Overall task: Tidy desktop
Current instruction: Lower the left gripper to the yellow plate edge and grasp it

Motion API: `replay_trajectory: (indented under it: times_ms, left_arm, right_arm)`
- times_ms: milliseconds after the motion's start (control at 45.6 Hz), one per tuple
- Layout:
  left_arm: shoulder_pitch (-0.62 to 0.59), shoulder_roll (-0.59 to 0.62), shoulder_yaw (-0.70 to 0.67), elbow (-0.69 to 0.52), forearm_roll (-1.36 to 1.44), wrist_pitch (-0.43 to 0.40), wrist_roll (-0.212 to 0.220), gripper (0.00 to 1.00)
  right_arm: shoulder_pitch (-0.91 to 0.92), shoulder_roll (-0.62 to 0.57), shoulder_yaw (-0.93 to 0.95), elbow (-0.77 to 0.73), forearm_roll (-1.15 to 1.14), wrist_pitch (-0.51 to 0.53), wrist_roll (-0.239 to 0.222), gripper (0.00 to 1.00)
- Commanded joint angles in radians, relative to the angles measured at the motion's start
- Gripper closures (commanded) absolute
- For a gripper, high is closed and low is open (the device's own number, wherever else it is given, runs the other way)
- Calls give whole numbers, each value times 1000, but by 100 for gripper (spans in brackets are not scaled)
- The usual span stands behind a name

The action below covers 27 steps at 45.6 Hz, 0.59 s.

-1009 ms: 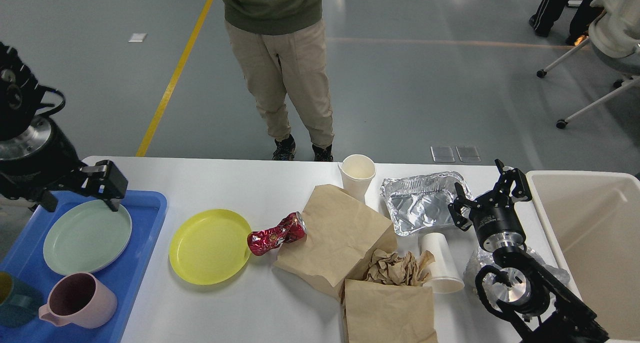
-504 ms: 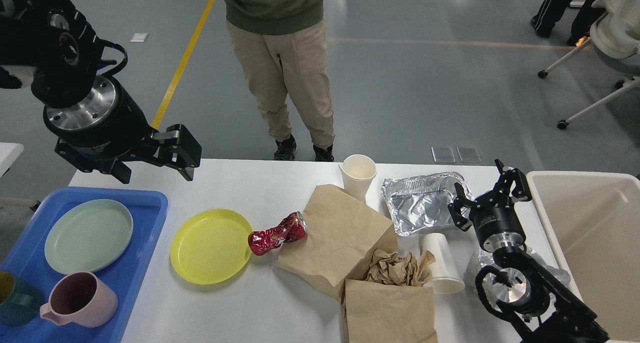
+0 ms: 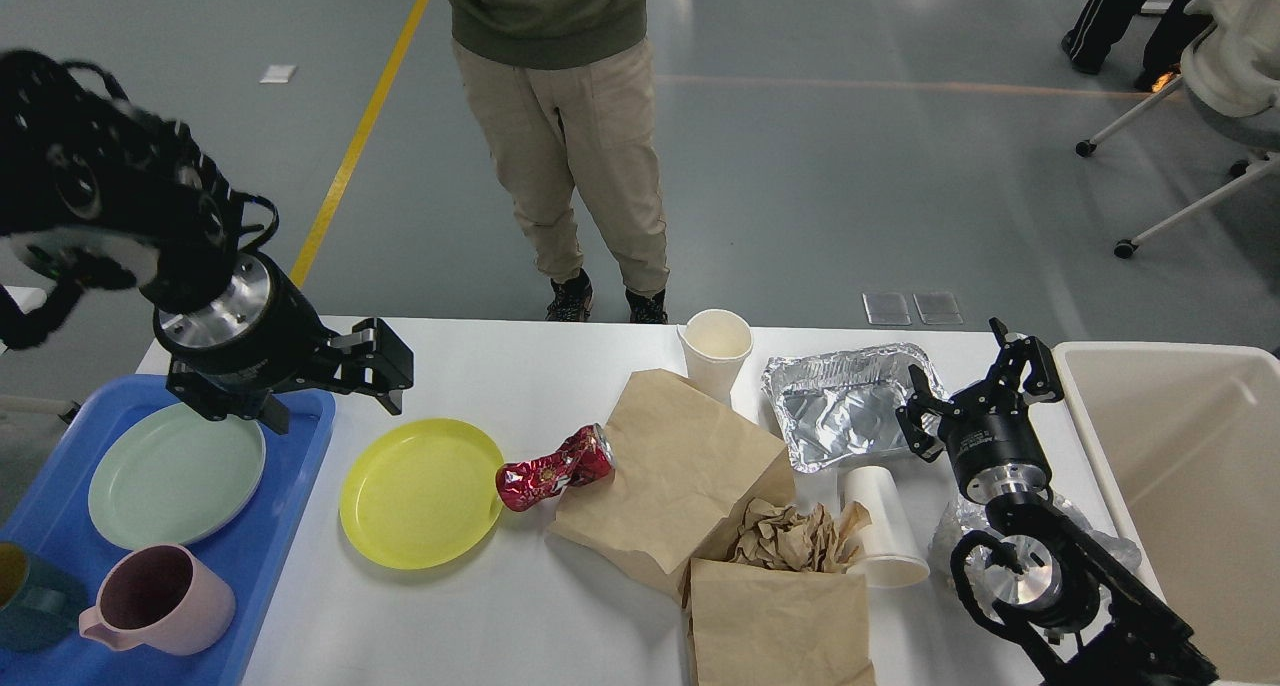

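The white desktop (image 3: 480,616) carries a yellow plate (image 3: 420,491), a crushed red can (image 3: 555,466), two brown paper bags (image 3: 675,471), crumpled brown paper (image 3: 790,536), an upright white paper cup (image 3: 715,351), a white cup on its side (image 3: 882,526) and a foil tray (image 3: 845,406). My left gripper (image 3: 337,413) is open and empty, above the blue tray's right edge, just left of the yellow plate. My right gripper (image 3: 965,371) is open and empty, beside the foil tray's right end.
The blue tray (image 3: 290,536) at the left holds a green plate (image 3: 175,471), a pink mug (image 3: 160,601) and a teal cup (image 3: 30,596). A beige bin (image 3: 1180,486) stands at the right. A person (image 3: 570,116) stands at the far edge. Clear plastic (image 3: 1095,541) lies under my right arm.
My left gripper rose from over the green plate, swung right, then came down by the tray's right edge near the yellow plate. The right arm has not moved.
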Motion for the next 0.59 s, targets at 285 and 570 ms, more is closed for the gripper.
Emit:
replay_trajectory:
  times_ms: [285, 570]
  left_arm:
    - [524, 41, -118, 88, -297, 499, 10, 11]
    - [780, 66, -242, 264, -322, 584, 13, 8]
  right_arm:
    - [0, 0, 0, 0, 0, 0, 0, 0]
    - [0, 0, 0, 0, 0, 0, 0, 0]
